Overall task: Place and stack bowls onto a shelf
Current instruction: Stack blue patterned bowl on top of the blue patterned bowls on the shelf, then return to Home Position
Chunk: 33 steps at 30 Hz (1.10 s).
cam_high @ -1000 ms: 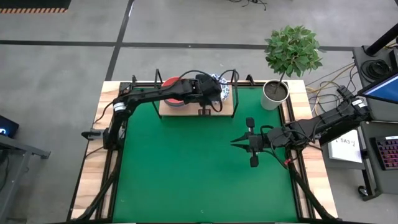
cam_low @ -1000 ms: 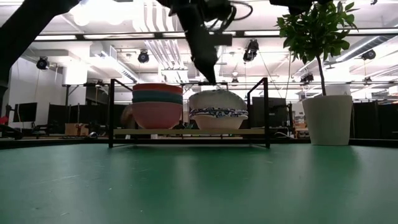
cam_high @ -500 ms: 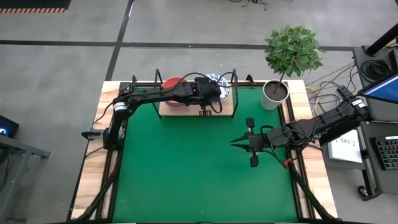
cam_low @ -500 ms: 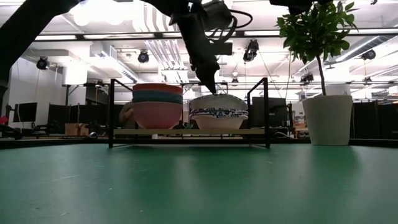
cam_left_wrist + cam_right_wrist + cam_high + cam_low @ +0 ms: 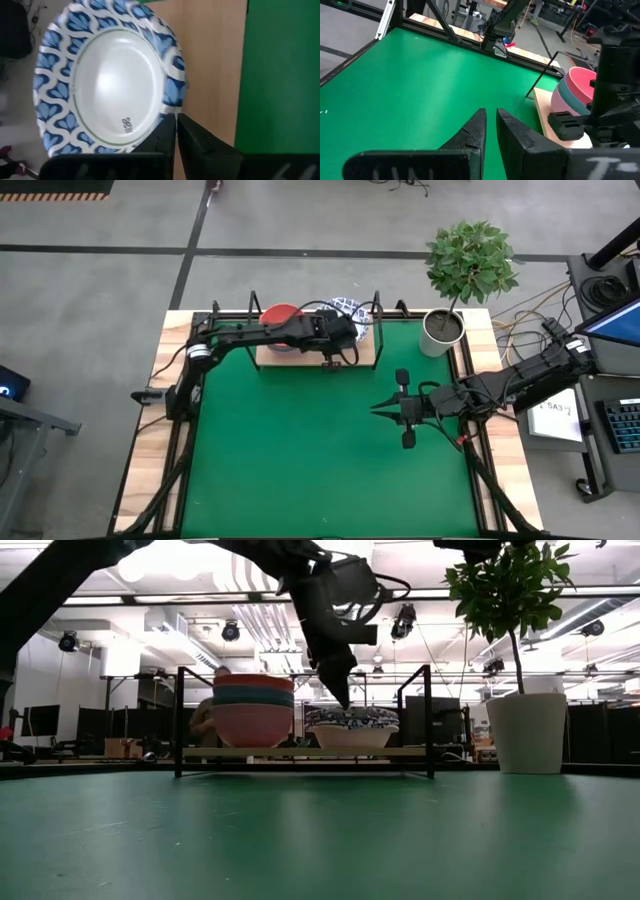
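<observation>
The left gripper [image 5: 343, 700] hangs over the shelf [image 5: 365, 356], fingers together on nothing, tips just above the blue-patterned bowls [image 5: 351, 726]. A coloured bowl stack [image 5: 253, 708] sits beside them. The shelf's black uprights [image 5: 428, 718] fence it. The right gripper [image 5: 380, 409], fingers nearly touching and empty, waits mid-mat [image 5: 300, 460]; a potted plant [image 5: 442, 330] occupies the table's far right corner.
</observation>
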Tool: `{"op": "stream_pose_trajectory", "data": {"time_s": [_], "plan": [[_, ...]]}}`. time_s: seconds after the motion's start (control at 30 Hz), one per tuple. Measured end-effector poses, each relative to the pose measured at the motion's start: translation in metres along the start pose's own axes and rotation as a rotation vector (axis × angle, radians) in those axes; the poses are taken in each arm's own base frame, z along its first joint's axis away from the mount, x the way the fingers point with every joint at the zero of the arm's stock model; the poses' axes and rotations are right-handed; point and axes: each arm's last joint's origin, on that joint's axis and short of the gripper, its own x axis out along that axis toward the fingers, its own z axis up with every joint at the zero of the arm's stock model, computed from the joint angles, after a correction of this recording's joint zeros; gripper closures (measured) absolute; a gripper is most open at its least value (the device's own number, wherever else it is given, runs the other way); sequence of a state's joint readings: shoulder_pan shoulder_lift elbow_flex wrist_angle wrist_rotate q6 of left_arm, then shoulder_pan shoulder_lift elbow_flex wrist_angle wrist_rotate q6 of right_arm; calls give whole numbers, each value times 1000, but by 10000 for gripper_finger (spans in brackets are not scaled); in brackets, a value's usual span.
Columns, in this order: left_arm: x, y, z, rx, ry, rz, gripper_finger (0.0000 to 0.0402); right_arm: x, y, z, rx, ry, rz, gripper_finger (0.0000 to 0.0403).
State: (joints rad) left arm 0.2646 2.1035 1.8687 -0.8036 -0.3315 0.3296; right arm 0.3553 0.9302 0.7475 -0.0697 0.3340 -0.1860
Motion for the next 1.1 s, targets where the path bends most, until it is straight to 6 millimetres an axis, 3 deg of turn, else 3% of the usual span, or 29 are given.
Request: {"op": "stream_pose_trajectory", "data": {"time_s": [0.17,0.33,0.53,0.8,1.1], "plan": [[-7,-3,-1,-11,9,-9,401,0,0,0,-10,5,-3,369],[-47,-5,-2,-29,-16,-40,402,-1,2,-11,-59,23,0,369],[-90,-25,-17,-24,-227,-235,402,-11,-2,-26,-73,-38,-24,369],[-142,-58,-85,-7,-478,-282,402,-32,-11,-40,-29,-116,-38,369],[-173,-62,-190,-144,-786,-309,401,-41,-25,-61,28,-199,-66,369]]}}
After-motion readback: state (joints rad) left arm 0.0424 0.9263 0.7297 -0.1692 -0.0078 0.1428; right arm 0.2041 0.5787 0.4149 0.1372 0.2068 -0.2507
